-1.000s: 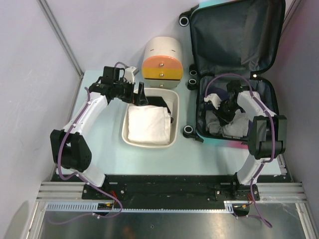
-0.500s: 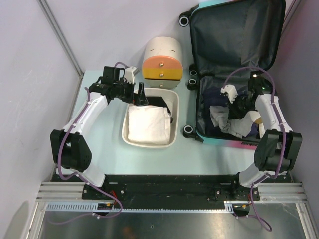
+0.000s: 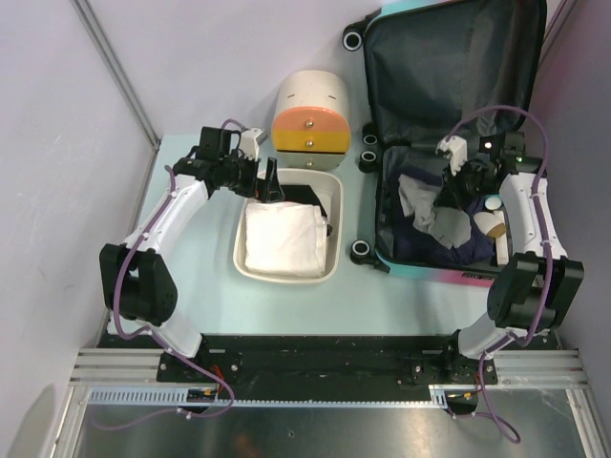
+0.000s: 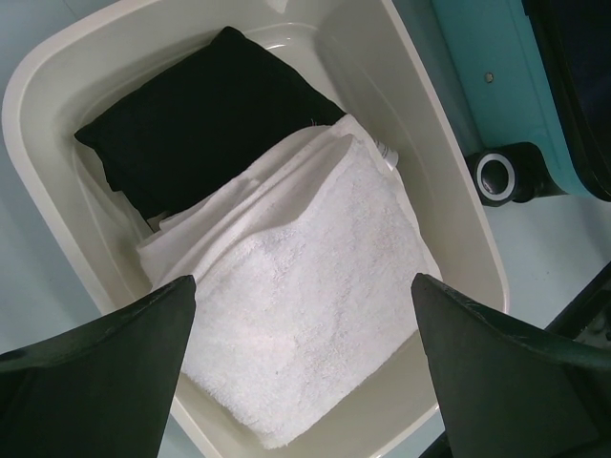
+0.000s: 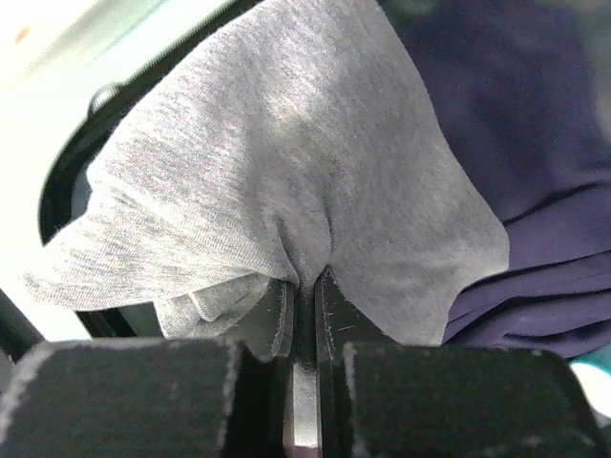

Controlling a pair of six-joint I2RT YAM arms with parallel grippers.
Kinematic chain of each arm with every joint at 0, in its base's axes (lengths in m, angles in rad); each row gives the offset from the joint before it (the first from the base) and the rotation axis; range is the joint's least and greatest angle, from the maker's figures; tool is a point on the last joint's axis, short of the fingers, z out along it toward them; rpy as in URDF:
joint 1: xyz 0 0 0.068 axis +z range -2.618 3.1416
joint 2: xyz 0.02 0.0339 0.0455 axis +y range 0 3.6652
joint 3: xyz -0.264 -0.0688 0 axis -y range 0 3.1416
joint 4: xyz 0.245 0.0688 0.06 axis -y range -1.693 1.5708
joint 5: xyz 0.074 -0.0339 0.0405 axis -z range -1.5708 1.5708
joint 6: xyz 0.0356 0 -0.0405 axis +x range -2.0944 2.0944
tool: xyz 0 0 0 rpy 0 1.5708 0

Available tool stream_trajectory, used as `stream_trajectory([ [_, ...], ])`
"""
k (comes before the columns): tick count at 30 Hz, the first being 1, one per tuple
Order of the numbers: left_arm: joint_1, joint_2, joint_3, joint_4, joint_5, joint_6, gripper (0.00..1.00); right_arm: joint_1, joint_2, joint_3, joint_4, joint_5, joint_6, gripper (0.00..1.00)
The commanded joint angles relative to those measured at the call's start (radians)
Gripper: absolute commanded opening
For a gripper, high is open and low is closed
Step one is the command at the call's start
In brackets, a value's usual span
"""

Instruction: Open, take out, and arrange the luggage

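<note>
Suitcase (image 3: 449, 67): lay open at the far right of the bench (image 3: 200, 286), its base flat and its lid standing up with the dark lining facing the camera. The top of the lid was cut off by the edge of the overhead view.
Shell: only a thin teal and pink strip showed along the near rim; no print could be made out.
Right fingers (image 5: 336, 320): pressed together on a fold of grey cloth (image 5: 277, 162), held over the suitcase base.
Grey cloth: hung in loose folds from the pinch. Its shape and its lower end were hard to tell from above.
Dark blue garment (image 5: 516, 191): lay in the base under and beside the grey cloth, largely covered by it and by the right arm.
Small pale round thing (image 3: 492, 224): sat in the base against the right arm, too small to identify.
Left fingers (image 4: 105, 382): spread wide and holding nothing, over the far end of the tub (image 3: 286, 275).
Tub contents: a folded white towel (image 4: 305, 315) partly overlapped a black cloth (image 4: 200, 124), whose near edge was hidden under it.
Wheel (image 4: 501, 176): one black suitcase wheel sat just beside the tub.
Drawer box (image 3: 310, 110): a cream box with an orange and yellow front stood behind the tub, left of the suitcase.
</note>
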Motion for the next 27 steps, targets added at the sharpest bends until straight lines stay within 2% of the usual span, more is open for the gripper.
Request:
stream_trajectory([
  [1, 0.002, -0.003, 0.043, 0.008, 0.012, 0.003, 1.00, 0.010, -0.036, 0.154, 0.078, -0.126, 0.153, 0.00],
  [7, 0.071, 0.031, 0.072, 0.008, 0.066, -0.060, 1.00, 0.164, -0.004, 0.249, 0.212, -0.048, 0.309, 0.00],
  [12, 0.129, 0.014, 0.050, 0.009, 0.075, -0.086, 1.00, 0.453, 0.068, 0.301, 0.328, 0.144, 0.380, 0.00],
  [19, 0.254, -0.035, -0.010, 0.008, 0.086, -0.108, 1.00, 0.752, 0.293, 0.419, 0.449, 0.409, 0.420, 0.00],
  [22, 0.301, -0.058, -0.032, 0.008, 0.097, -0.115, 1.00, 0.820, 0.408, 0.485, 0.490, 0.495, 0.428, 0.00],
  [27, 0.338, -0.105, -0.087, 0.008, 0.098, -0.106, 1.00, 0.871, 0.572, 0.505, 0.592, 0.512, 0.368, 0.00],
])
